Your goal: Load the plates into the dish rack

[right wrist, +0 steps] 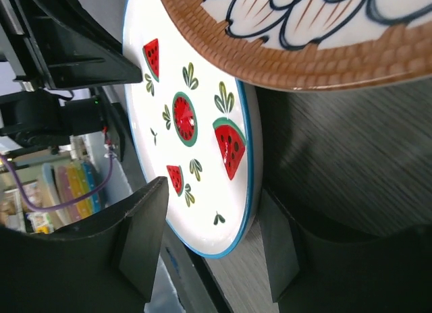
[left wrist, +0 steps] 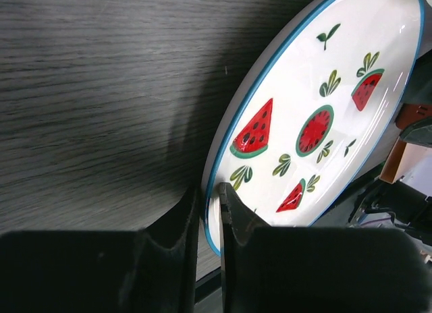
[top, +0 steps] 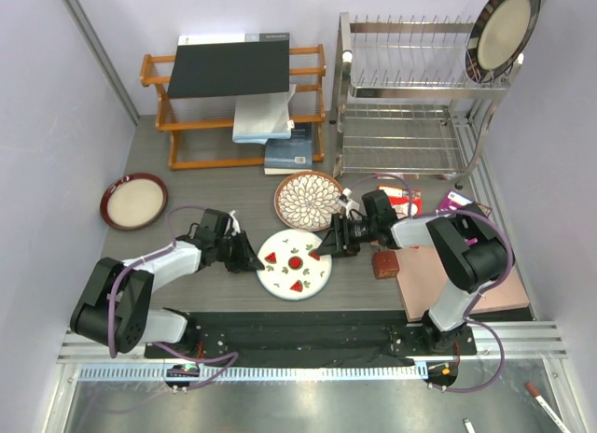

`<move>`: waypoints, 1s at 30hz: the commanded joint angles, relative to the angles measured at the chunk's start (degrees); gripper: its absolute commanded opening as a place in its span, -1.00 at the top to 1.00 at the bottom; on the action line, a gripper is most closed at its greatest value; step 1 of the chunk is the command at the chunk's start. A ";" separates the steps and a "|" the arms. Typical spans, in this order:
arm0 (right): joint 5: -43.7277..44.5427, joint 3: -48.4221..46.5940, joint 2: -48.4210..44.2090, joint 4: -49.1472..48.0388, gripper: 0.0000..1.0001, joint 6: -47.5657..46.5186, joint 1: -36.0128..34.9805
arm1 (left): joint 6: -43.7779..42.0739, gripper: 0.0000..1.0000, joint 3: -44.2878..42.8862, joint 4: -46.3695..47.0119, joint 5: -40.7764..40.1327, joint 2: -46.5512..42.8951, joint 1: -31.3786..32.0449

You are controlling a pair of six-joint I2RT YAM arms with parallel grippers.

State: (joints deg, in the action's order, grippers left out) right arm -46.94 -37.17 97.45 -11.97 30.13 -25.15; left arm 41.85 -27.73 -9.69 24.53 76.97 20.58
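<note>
Grey wood-grain table [top: 215, 186], pale walls all round, and both arms are stretched low and inward towards the middle. The left gripper [top: 250, 257] sits at the left rim of the watermelon plate [top: 295, 263], which lies at centre table, forearm nearly flat to the surface. The right gripper [top: 328, 242] meets the same plate at its right edge, elbow folded high beside a small brown cube [top: 385, 263].

The left wrist view settles the grip: two fingers [left wrist: 236, 222] stand narrow, pinching the blue rim between them. The right wrist view adds what the overhead cannot, its jaws wide, one finger on each side of the rim, with the petal plate [right wrist: 283, 50] just beside.

Back right, the dish rack [top: 401, 125] holds a dark-rimmed plate [top: 504, 32] upright in its top slots. The maroon-rimmed plate [top: 133, 200] lies far left. Print on the books [top: 289, 153] is too small to read.
</note>
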 commanded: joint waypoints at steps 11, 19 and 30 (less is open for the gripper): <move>-12.74 0.08 5.03 -9.48 -0.14 3.00 -3.33 | -0.54 0.88 3.56 3.63 -0.10 5.21 0.25; -10.28 -1.24 4.15 -9.92 0.09 4.41 -4.12 | -0.97 0.83 2.94 3.63 -0.36 4.68 0.25; -11.07 -4.93 -2.60 1.75 0.97 -2.87 -4.38 | -1.67 -0.19 1.36 1.52 -3.79 3.02 0.25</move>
State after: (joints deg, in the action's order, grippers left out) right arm -51.22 -37.58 101.01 -12.91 31.79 -25.65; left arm 42.09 -27.05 -6.52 29.30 78.50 19.42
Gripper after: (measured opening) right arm 0.170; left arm 0.416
